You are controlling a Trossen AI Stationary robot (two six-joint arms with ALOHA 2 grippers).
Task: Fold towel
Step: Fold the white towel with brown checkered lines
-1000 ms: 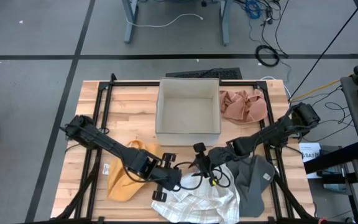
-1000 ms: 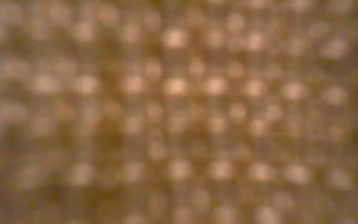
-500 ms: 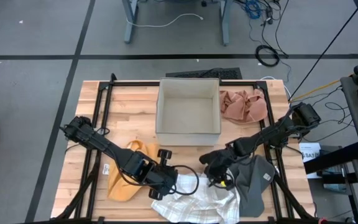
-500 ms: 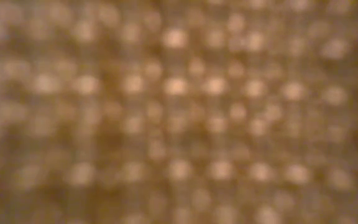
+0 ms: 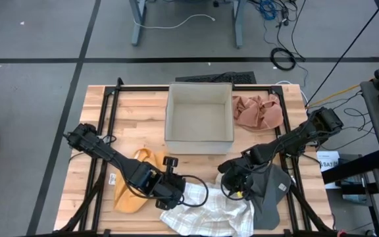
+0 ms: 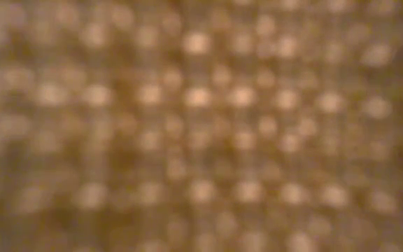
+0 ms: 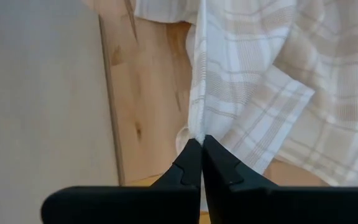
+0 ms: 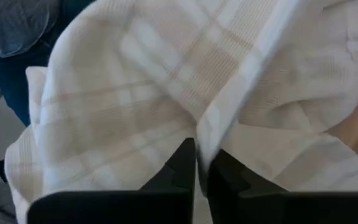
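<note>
The white plaid towel lies crumpled at the table's near edge, between a yellow cloth and a grey one. My left gripper is at the towel's left far part, shut on its edge. My right gripper is at the towel's right far part, slanting down and shut on a fold of it. The towel shows in both wrist views. The low view is only a brown blur. My left gripper pinches a hemmed edge of the towel between its two fingers, slanting down from the table's left. The cloth runs away from the fingertips in a narrow raised ridge. The rest of the towel lies on the table. My right gripper pinches a raised fold of the towel between its two fingers, slanting down from the table's right. One layer or several, I cannot tell. The cloth around the fold lies slack and bunched on the table.
A yellow cloth lies left of the towel and a grey cloth right of it. A pink cloth is crumpled at the far right. An open beige box stands at the far middle. Black frame rails border the table.
My right gripper has tipped downward, moved toward the near right onto the towel's right part and shut on a fold there. My left gripper, still shut on the towel's edge, has tipped a little and drawn that edge slightly up.
</note>
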